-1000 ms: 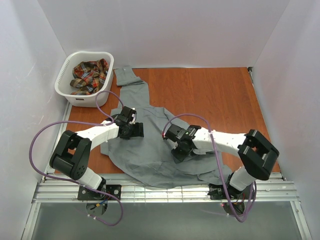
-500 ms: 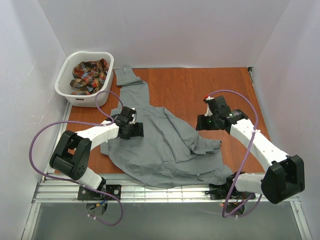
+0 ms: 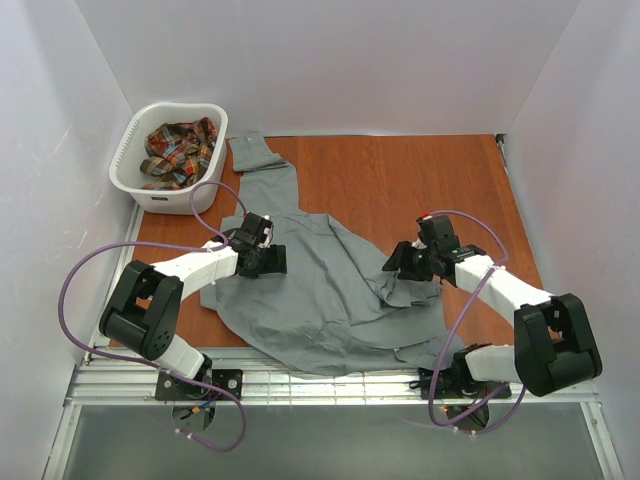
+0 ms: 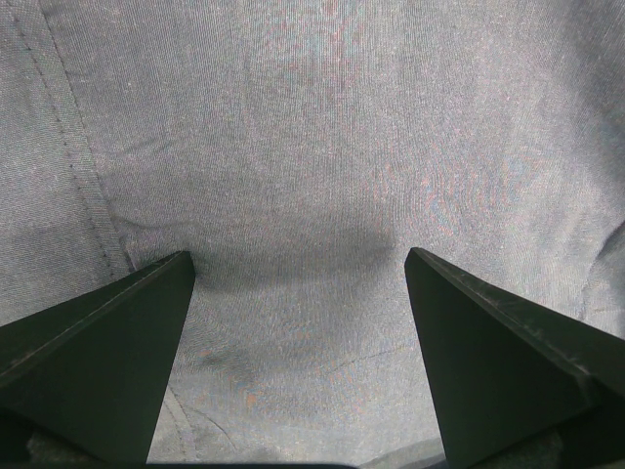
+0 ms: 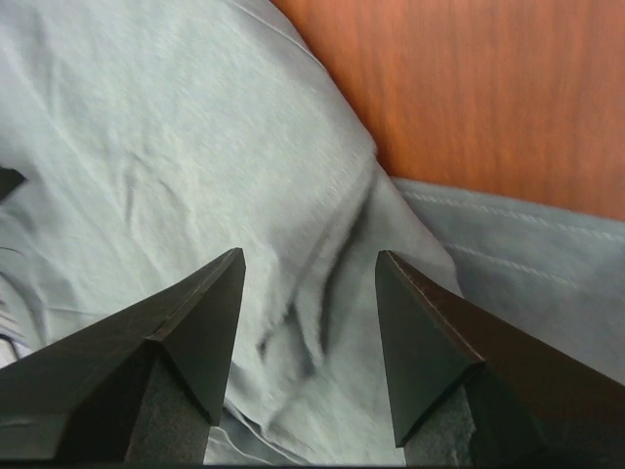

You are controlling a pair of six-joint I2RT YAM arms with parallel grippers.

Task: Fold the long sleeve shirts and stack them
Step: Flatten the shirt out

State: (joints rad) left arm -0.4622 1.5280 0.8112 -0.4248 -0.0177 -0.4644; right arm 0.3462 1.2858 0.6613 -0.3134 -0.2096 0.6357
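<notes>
Where the white left wall (image 3: 50, 130) meets the back wall, a white laundry basket (image 3: 132, 187) sits at the worktop's far left corner. It contains the plaid shirt (image 3: 178, 150), crumpled, in red, green and yellow.

Left gripper (image 3: 282, 260): low over the left part of the grey shirt, jaws spread wide, nothing between them but flat cloth beneath.

Grey shirt (image 3: 320, 295): spread open across the middle of the worktop, one sleeve running up toward the far edge just beside the basket, hem near the front rail, surface wrinkled.

Right gripper (image 3: 393, 268): at the shirt's right edge, jaws parted over a raised crease of cloth and not clamped on it, per the right wrist view.

Worktop (image 3: 420, 180): reddish-brown wood grain, bare to the right of the shirt.

Front rail (image 3: 330, 385): ribbed metal, carrying both arm bases.

Right wall (image 3: 590, 150): plain white.
</notes>
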